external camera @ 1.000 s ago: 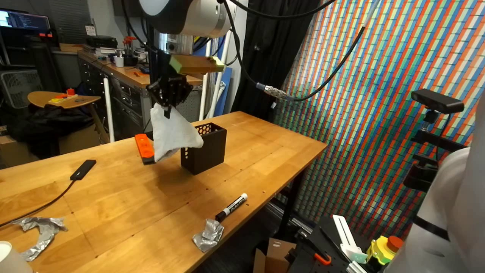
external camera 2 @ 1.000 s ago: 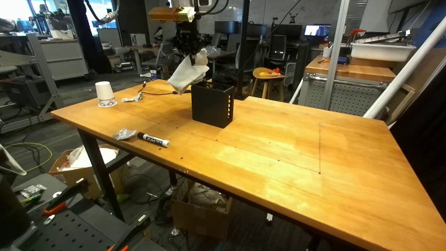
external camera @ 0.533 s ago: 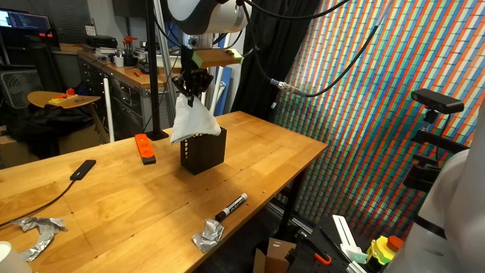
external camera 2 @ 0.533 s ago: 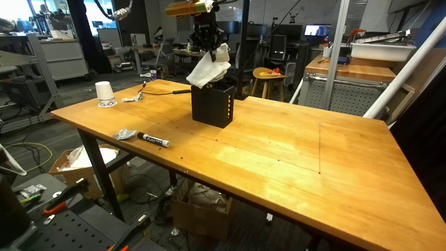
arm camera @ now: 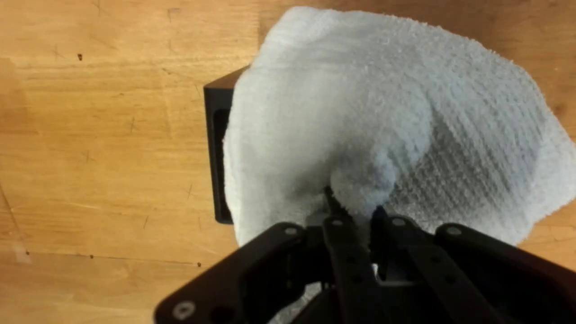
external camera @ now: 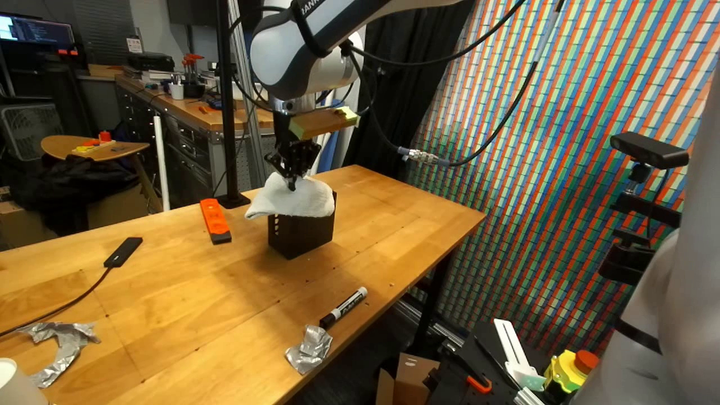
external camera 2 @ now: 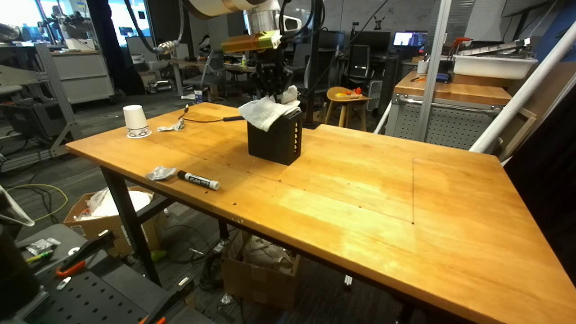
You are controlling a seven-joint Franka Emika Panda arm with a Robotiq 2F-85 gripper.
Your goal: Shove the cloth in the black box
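Pincer (arm camera: 355,206) is pointing down over the black box (external camera 2: 274,143), its tips clamping a bunched fold of the white cloth (external camera: 301,201). Cloth is draping across the box's top, covering most of the mouth; its edges are hanging past the rim, one corner drooping over a broad side. In the wrist view, a strip of dark rim is showing beside the cloth. Box is standing upright on the wooden counter (external camera 2: 360,180). Orange object (external camera: 215,219) is lying near it; marker (external camera 2: 198,180) and crumpled silver scrap (external camera 2: 161,173) are lying side by side towards the counter's edge. Paper cup (external camera 2: 135,119) is standing well apart.
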